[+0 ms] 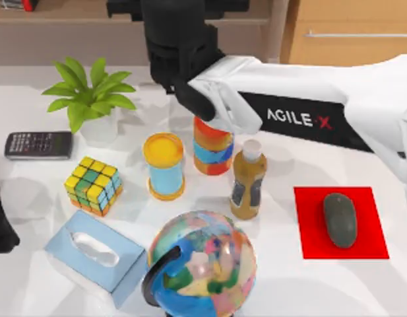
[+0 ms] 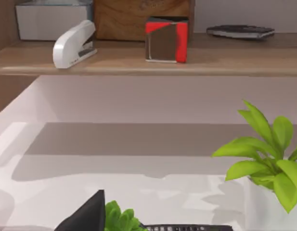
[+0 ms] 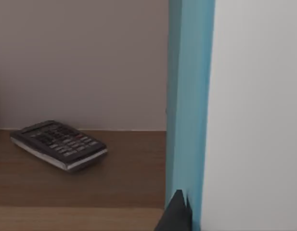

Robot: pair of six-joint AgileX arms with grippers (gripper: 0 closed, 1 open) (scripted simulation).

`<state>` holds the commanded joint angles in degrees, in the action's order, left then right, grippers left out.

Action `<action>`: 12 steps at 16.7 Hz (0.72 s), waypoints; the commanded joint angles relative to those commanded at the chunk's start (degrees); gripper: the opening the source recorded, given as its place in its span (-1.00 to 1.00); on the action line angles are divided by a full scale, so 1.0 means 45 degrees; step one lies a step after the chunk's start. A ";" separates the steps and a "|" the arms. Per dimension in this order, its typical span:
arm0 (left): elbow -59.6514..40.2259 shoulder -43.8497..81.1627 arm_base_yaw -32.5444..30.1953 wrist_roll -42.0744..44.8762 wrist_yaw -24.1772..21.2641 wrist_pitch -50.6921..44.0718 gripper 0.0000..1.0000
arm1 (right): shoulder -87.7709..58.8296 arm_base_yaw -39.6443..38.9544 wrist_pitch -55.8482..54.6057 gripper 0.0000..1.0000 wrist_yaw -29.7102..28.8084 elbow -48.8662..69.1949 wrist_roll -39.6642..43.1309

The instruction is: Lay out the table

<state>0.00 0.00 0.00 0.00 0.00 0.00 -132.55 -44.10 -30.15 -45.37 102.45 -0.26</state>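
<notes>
The right claw (image 1: 213, 112) reaches over the striped red, orange and blue cup (image 1: 212, 146) on the wide white tabletop (image 1: 31, 277). I cannot tell if the claw is spread. Next it must go down and pinch the cup.

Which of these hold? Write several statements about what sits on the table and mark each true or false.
1. The grey mouse lies on the red mat. True.
2. The Rubik's cube stands at the table's right side. False: it is at the left, near the calculator.
3. The globe is near the front edge. True.
4. The tissue box is red. False: it is light blue.
5. The right arm reaches over the striped can. True.
</notes>
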 joint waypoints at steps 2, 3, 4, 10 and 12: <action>0.0000 0.0000 0.0000 0.0000 0.0000 0.0000 1.00 | 0.0645 0.0042 0.0176 -1.00 0.0494 -0.0620 -0.0360; 0.0000 0.0000 0.0000 0.0000 0.0000 0.0000 1.00 | 0.1062 0.0064 0.0297 -1.00 0.0833 -0.1051 -0.0609; 0.0000 0.0000 0.0000 0.0000 0.0000 0.0000 1.00 | 0.1559 0.0089 0.0444 -1.00 0.1254 -0.1589 -0.0922; 0.0000 0.0000 0.0000 0.0000 0.0000 0.0000 1.00 | 0.5409 0.0424 0.1381 -1.00 0.4671 -0.5859 -0.3601; 0.0000 0.0000 0.0000 0.0000 0.0000 0.0000 1.00 | 0.6926 0.0715 0.1598 -1.00 0.6018 -0.7438 -0.4743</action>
<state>0.00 0.00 0.00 0.00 0.00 0.00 -101.38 -40.88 -22.96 -18.28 68.98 -21.61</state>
